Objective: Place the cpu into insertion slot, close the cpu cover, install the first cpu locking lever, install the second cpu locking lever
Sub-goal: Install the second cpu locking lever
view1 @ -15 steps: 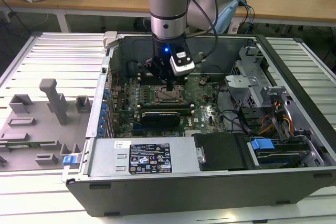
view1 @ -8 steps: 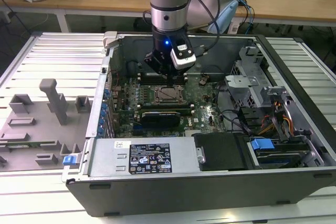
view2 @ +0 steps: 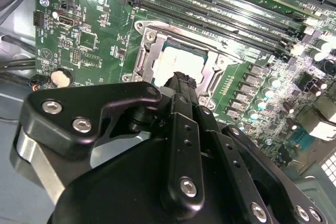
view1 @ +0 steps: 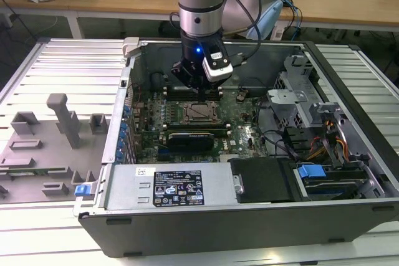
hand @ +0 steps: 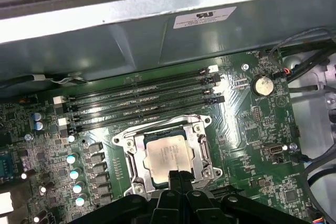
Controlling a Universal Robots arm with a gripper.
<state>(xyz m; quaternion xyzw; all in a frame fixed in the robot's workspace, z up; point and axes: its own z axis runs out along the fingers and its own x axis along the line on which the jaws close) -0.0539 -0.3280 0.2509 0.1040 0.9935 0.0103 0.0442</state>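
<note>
1. On the exterior view's left, grey plastic holders (view1: 43, 147) stood on the ribbed table (view1: 68, 60) beside the opened computer case (view1: 249, 216), well apart from the work.

2. At centre, the gripper (view1: 194, 84) hung straight down over the green board (view1: 240, 129), just above the insertion slot (view1: 201, 111). That upright pose looked suited to pressing or hooking at the socket from above.

3. The cpu (hand: 169, 156) lay flat in the insertion slot (hand: 167, 157), its pale metal top facing up. It is square, so no long axis stood out; its edges ran in line with the socket's rim and the long black memory slots (hand: 142, 100) beside it.

4. The cpu cover (hand: 202, 153) appeared to lie down around the chip, framing it through its window, judging by both wrist views.

5. The claw's fingertips (hand: 181, 178) were drawn together with nothing between them, poised at the socket's near edge. In the second wrist view the gripper (view2: 181, 80) sat just over the cpu (view2: 176, 64).

6. On the exterior view's right, drive bays and cables (view1: 330, 147) filled the case.
</note>
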